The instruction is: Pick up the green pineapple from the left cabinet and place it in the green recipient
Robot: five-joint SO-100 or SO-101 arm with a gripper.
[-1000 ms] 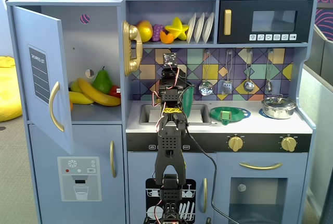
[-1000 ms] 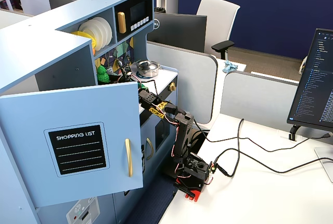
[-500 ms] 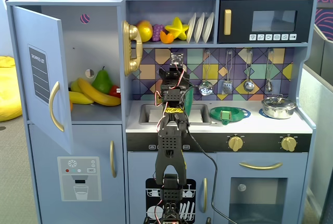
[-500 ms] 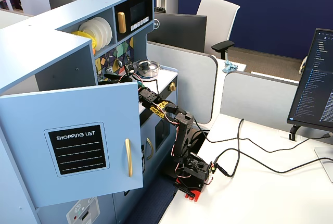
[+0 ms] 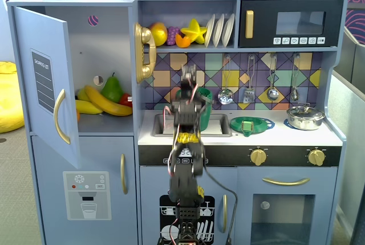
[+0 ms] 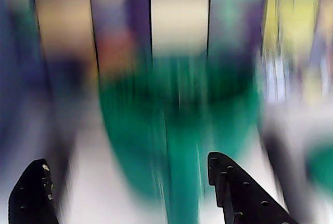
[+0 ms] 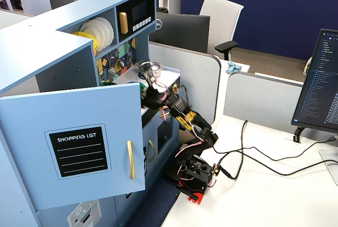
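The left cabinet [image 5: 105,45] stands open, its door [image 5: 43,80] swung out to the left. Inside it I see a dark green pear [image 5: 112,89] and bananas [image 5: 105,103]. The green pineapple is not visible in any view. The green recipient [image 5: 205,100] stands in the sink, mostly behind my arm. In the wrist view it is a blurred green shape [image 6: 177,114] straight ahead. My gripper [image 5: 190,74] is raised in front of the backsplash above the recipient. In the wrist view the gripper [image 6: 126,159] is open with nothing between the jaws. It also shows in the side fixed view [image 7: 146,72].
A flat green strainer [image 5: 251,124] and a metal pot [image 5: 305,117] sit on the counter right of the sink [image 5: 162,126]. Utensils hang on the backsplash [image 5: 272,80]. A shelf above holds toy fruit [image 5: 194,31] and plates [image 5: 219,30]. The open door [image 7: 79,148] juts out.
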